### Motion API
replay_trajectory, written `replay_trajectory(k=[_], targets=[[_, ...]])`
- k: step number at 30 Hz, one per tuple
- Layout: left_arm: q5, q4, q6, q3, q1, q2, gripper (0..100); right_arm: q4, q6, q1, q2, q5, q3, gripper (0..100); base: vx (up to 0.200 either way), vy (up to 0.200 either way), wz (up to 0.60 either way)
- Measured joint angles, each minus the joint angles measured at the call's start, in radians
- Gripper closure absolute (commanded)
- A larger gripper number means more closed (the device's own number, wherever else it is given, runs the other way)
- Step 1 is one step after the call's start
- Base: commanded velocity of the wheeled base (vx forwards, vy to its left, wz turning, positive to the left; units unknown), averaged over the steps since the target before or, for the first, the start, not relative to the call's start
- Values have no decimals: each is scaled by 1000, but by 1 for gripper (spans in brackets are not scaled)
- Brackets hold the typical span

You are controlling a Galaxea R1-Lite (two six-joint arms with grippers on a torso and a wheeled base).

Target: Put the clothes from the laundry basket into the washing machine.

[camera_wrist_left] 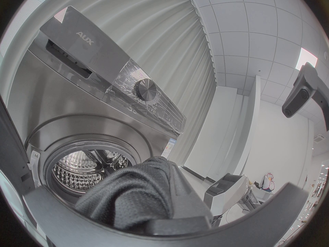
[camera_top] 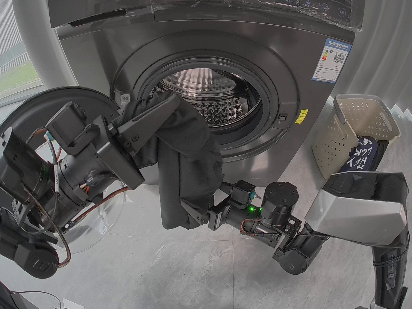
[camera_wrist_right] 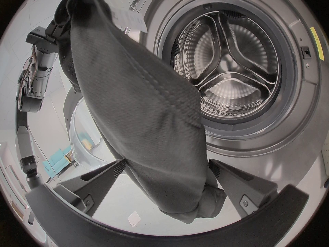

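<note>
Risk: dark garment (camera_top: 184, 159) is pinched by the left gripper (camera_wrist_left: 229, 138) at 9 o'clock of the drum mouth (camera_top: 206, 86), with its lower end merely draped across the wide-open right gripper, so it may slip off outside.

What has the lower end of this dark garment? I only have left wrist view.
Observer: The right gripper. The dark garment passes between its fingers and touches both.
Operator: Anything in the drum?
Observer: No. Right wrist view looks straight in, and the drum is bare. The garment hangs in front of the opening.
Operator: Basket done?
Observer: No. The laundry basket, on the floor to the right of the washing machine, holds a dark blue piece with white print.
</note>
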Motion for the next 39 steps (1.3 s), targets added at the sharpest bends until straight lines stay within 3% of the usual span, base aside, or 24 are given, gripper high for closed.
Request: replay_trajectory(k=[2,3,13,20,28,34,39], targets=[[0,0,0,0,0,0,100,-1,0,0,6,-1,-4,0,0,0,0],[0,0,-1,-1,0,0,100,-1,0,0,9,-1,-5,100,0,0,0],[4,0,-1,-4,3,3,100,-2,-7,-8,-19,-6,26,100,0,0,0],[10,0,-1,-6,10,7,100,0,-14,-40,-131,-12,156,100,0,0,0],[13,1,-3,-7,35,12,100,0,-59,-145,-287,-21,346,100,0,0,0],[11,1,-9,-6,80,13,100,-1,-67,-206,-373,-23,402,100,0,0,0],[12,1,-10,4,89,11,100,0,-59,-203,-413,-23,420,100,0,0,0]])
